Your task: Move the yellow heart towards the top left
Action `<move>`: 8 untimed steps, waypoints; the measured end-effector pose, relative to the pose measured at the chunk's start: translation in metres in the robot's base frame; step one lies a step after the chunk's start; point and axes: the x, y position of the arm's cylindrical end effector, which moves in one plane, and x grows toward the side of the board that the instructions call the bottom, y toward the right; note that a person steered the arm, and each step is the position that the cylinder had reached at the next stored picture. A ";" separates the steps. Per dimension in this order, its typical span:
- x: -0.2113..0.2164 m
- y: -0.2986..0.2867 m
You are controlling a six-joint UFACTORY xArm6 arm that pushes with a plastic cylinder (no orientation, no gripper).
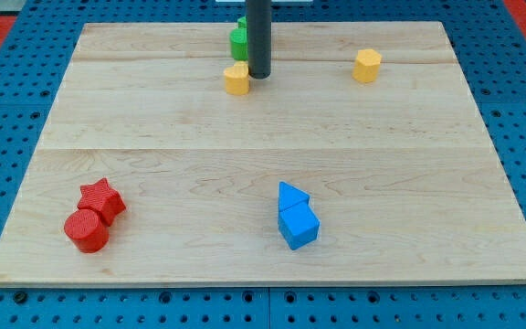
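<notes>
The yellow heart (236,79) lies near the top middle of the wooden board (263,164). My tip (259,75) rests on the board just to the heart's right, touching or almost touching it. The dark rod rises straight up out of the view's top. A green block (238,41) stands just above the heart, left of the rod and partly hidden by it; its shape is unclear.
A yellow hexagon block (366,66) sits at the top right. A red star (102,199) and a red cylinder (87,230) touch each other at the bottom left. Two blue blocks, a triangle (291,196) and a cube (299,226), sit together at the bottom middle.
</notes>
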 end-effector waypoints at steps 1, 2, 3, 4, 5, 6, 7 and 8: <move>0.005 -0.041; 0.006 -0.097; 0.034 -0.096; 0.070 -0.077; 0.075 -0.105; 0.052 -0.145; 0.021 -0.160; -0.010 -0.150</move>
